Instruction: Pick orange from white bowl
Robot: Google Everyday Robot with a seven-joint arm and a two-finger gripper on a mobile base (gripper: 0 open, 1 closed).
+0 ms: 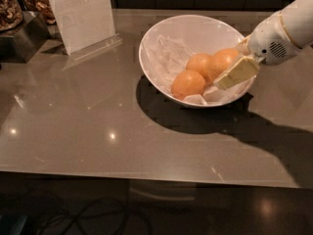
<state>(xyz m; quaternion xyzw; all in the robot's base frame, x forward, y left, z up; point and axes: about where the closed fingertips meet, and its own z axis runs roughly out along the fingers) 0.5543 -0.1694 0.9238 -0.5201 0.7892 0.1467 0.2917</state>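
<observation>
The white bowl [161,43] stands on the grey table at centre right, with crumpled white paper [168,53] inside. It holds three oranges. One orange [188,83] lies at the front and a second [199,65] sits behind it. My gripper [230,68] reaches in from the right over the rim. It is shut on the third orange [222,58], which sits a little above the other two. The near cream finger [237,72] lies across the front of that orange. The far finger is mostly hidden behind it.
A white sign in a clear stand [80,13] stands at the back left. A jar of nuts [7,6] and a dark metal box [24,38] sit at the far left. The table's front edge [146,177] runs across the lower part of the view.
</observation>
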